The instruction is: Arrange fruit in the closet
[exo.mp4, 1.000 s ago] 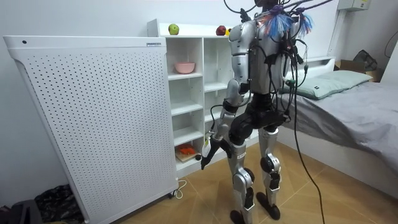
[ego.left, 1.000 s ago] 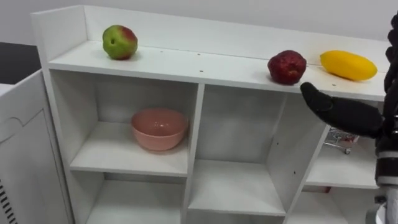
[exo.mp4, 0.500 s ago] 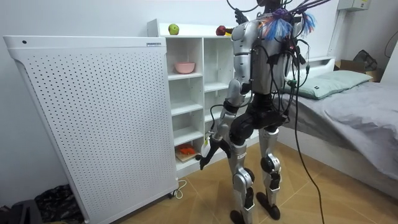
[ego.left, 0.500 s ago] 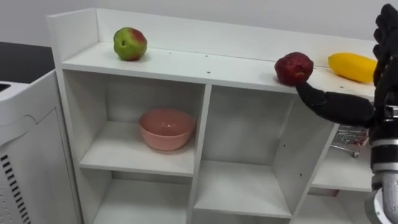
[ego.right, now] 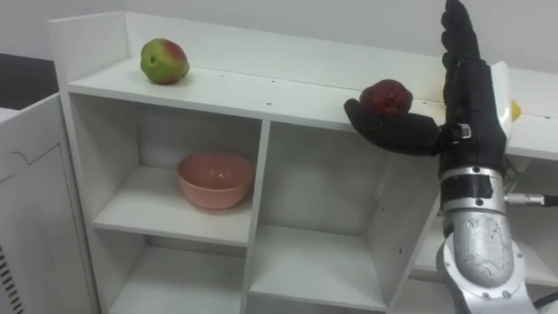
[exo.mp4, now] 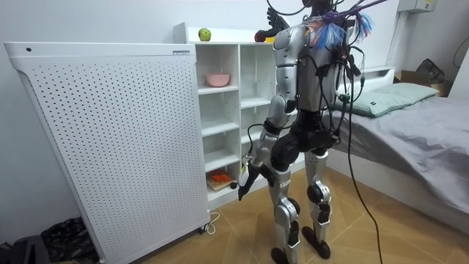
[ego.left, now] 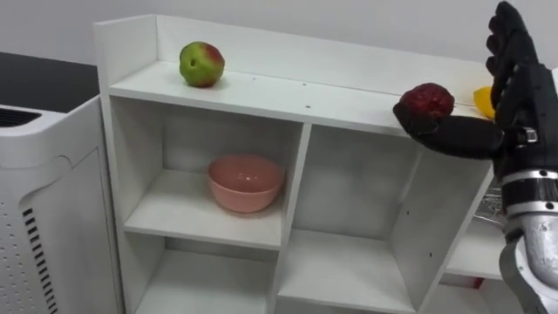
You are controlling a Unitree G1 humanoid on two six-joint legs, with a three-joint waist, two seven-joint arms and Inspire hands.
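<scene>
A dark red fruit [ego.left: 427,98] [ego.right: 386,96] sits on the top board of the white shelf unit [ego.left: 288,94] near its front edge. My right hand [ego.left: 516,83] [ego.right: 471,87] is raised beside it and open, fingers straight up. Its thumb reaches across below and in front of the fruit, at or close to its front. A yellow fruit [ego.left: 481,98] lies just behind the hand, mostly hidden. A green and red apple [ego.left: 201,64] [ego.right: 164,60] rests at the board's left end. My left hand [exo.mp4: 245,180] hangs by my thigh.
A pink bowl [ego.left: 246,181] stands in the upper left compartment. A white perforated panel [exo.mp4: 110,139] stands along the unit's left side. I stand facing the shelves, with a bed [exo.mp4: 410,110] at the room view's right. Orange items [exo.mp4: 220,176] lie on a low shelf.
My right hand has moved closer to the red fruit, thumb now by it. The eye view has shifted, so the shelves sit further right.
</scene>
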